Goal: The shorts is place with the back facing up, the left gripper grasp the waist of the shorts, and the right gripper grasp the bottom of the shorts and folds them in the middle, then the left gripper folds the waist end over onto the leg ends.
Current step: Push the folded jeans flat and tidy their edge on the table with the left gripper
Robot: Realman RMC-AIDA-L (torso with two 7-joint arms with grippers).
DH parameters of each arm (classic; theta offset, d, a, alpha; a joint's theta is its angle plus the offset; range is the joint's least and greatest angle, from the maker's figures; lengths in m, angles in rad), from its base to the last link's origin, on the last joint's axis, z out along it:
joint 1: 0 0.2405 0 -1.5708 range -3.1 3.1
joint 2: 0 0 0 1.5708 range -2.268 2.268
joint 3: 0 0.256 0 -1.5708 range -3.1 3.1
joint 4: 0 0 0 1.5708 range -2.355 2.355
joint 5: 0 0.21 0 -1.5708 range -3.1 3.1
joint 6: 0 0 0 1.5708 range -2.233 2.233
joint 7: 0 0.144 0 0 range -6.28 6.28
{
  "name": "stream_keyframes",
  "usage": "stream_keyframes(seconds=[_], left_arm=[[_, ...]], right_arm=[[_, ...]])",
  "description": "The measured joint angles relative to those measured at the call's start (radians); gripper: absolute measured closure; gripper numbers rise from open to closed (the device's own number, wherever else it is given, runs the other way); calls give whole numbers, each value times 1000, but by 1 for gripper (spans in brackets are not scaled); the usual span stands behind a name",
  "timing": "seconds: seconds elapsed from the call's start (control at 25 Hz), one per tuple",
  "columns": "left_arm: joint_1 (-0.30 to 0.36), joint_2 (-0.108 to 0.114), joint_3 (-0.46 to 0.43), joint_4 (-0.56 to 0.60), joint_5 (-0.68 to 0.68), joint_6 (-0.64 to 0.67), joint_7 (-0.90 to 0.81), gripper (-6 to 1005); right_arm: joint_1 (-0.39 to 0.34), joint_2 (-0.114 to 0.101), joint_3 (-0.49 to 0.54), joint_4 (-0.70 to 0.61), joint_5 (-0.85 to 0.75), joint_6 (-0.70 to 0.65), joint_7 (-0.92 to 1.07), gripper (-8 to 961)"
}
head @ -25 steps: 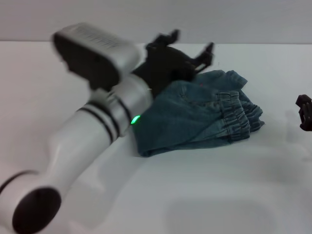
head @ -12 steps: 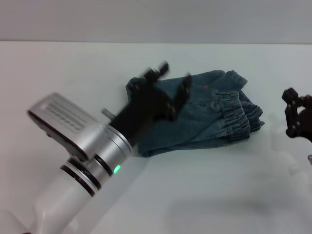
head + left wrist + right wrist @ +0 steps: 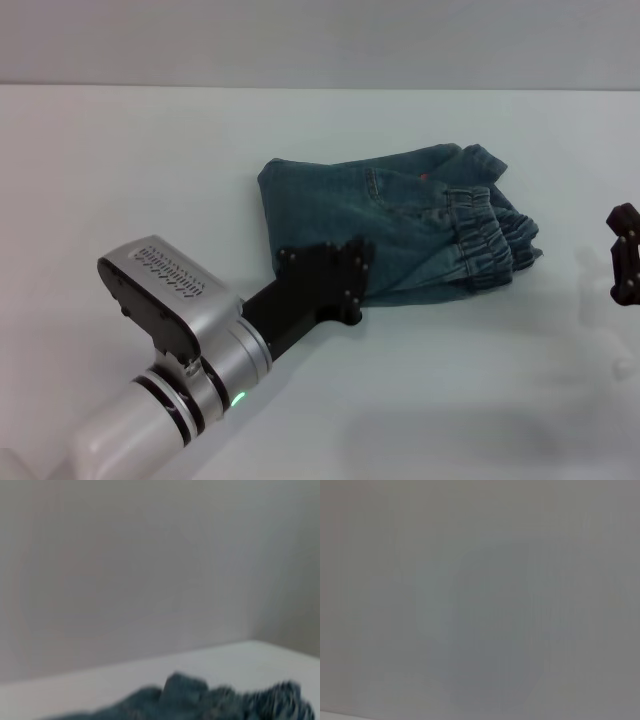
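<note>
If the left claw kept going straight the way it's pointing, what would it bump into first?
Probably the shorts. The left gripper points up and right, at the near edge of the folded denim, so it would likely hit that first, though its height above the table is unclear.

Shorts (image 3: 400, 225): faded blue denim, lying folded into a compact bundle, flat on the bench (image 3: 150, 170). Nothing is gripped. The puckered elastic waist of the shorts (image 3: 490, 240) is stacked on top at the side far from the left end effector (image 3: 335, 285). The near folded edge is overlapped by that end effector; the right end effector (image 3: 625, 255) sits well apart, beyond the waistband side.
</note>
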Motion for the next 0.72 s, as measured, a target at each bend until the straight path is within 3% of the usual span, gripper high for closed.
stream_keyframes(seconds=[0.28,0.72], left_arm=[[4,0,5,30,-1,-92,-73,1001],[-108,-2,-50,129,-3,-204,-229,968]], right_arm=[[3,-1,-2,-8,3,3,1,857],[2,1,-3,-10,12,6,3,851]])
